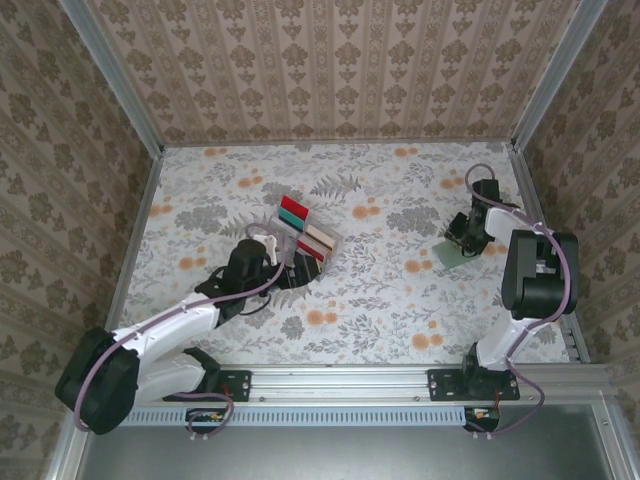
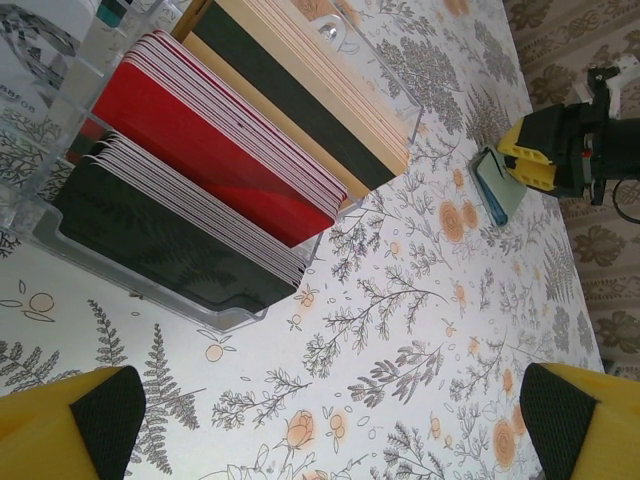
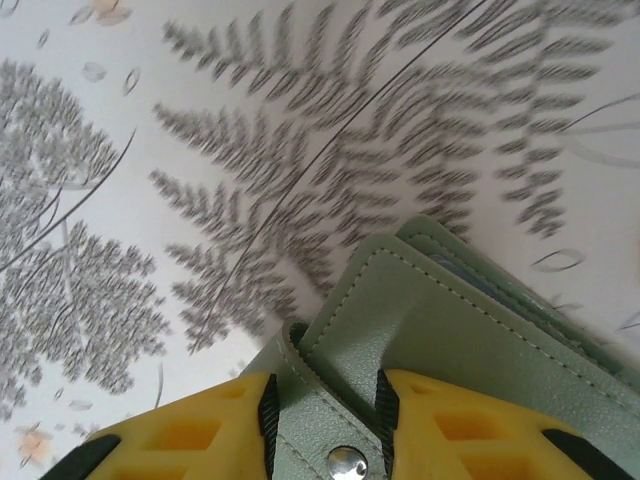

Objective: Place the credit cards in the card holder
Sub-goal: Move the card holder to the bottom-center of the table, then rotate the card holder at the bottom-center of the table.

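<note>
**Right gripper (image 3: 325,425) is part open over the card holder (image 3: 470,340); left gripper (image 2: 330,400) waits by the credit cards (image 2: 230,160).**

The right gripper is part open over the snap tab of the grey-green card holder, which lies on the table (image 1: 400,190) toward 3 o'clock. This gripper will likely steady the holder or pull it open for loading. The left gripper is released, its jaws wide and empty. It hovers at about 7 o'clock of the clear rack (image 2: 210,318), which stands just toward 9 o'clock of the table's centre. The red, black and beige stacks stand there, so the gripper seems lined up to pick a card.

Cards: red, black, beige plastic credit cards (image 2: 220,150), on edge, centre-left.
Holder: grey-green stitched card holder (image 3: 450,340), snap tab, right.
</note>
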You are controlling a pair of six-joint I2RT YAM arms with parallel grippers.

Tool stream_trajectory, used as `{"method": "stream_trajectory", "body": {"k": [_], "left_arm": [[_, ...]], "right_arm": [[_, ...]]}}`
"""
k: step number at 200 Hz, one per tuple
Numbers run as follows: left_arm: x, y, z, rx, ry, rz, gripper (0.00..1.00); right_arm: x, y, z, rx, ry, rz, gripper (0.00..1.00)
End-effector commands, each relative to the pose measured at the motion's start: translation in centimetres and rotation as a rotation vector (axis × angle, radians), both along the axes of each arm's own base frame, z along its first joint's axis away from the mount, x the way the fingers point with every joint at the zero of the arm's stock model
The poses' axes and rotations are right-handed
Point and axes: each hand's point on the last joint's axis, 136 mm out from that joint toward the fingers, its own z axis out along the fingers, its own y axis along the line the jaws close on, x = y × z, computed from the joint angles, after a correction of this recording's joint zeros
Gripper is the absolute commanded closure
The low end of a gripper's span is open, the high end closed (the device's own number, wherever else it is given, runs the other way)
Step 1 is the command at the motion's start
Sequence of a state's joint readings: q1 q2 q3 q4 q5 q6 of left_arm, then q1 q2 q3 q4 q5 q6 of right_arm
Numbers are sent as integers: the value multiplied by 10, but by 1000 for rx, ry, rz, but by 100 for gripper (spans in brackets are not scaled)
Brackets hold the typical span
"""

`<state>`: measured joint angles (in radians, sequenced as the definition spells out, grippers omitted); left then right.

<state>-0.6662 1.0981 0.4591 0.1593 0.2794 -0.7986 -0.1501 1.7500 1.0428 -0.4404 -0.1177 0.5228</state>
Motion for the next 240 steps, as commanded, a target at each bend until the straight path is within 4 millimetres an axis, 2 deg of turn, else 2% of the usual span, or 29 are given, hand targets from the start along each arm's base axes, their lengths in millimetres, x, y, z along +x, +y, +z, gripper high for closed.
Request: {"method": "stream_trajectory", "body": {"k": [1,16,38,50,62,70,83,93,107,123,143,159,180,198,211,235,240], "left_arm": [[0,3,6,23,-32,-5,0],[-1,3,11,22,-40,-7,0],[-1,4,19,18,-58,-8,0],[-1,5,22,17,-64,-10,0],[-2,4,24,14,-65,-14,0],[-3,3,26,8,-67,-20,0],[-5,2,28,-2,-66,-30,0],[-8,1,28,-7,-66,-40,0],[-10,0,28,-10,-65,-46,0],[-12,1,29,-11,-66,-50,0],[-13,0,29,-16,-68,-52,0],[-15,0,31,-19,-68,-59,0],[-16,-1,32,-22,-69,-64,0],[-18,-1,32,-24,-69,-67,0],[-19,-2,32,-25,-69,-72,0],[-21,-3,35,-28,-72,-86,0],[-22,-3,36,-29,-74,-90,0]], "right_arm": [[-37,41,-9,105,98,68,65],[-50,59,-6,135,94,62,64],[-75,105,-4,205,79,88,64],[-84,135,8,261,24,120,63],[-87,146,20,265,-18,147,62],[-89,142,34,235,-56,162,60],[-91,125,42,137,-73,172,59],[-92,108,43,57,-72,177,59],[-90,104,38,55,-68,217,61],[-87,112,32,90,-45,277,64],[-83,137,24,194,-13,349,73],[-85,155,20,229,-5,394,73],[-93,159,10,208,23,395,73],[-104,149,-4,166,75,359,73],[-115,130,-15,84,123,307,73],[-134,113,-17,33,131,220,72],[-135,112,-10,40,104,205,72]]}}
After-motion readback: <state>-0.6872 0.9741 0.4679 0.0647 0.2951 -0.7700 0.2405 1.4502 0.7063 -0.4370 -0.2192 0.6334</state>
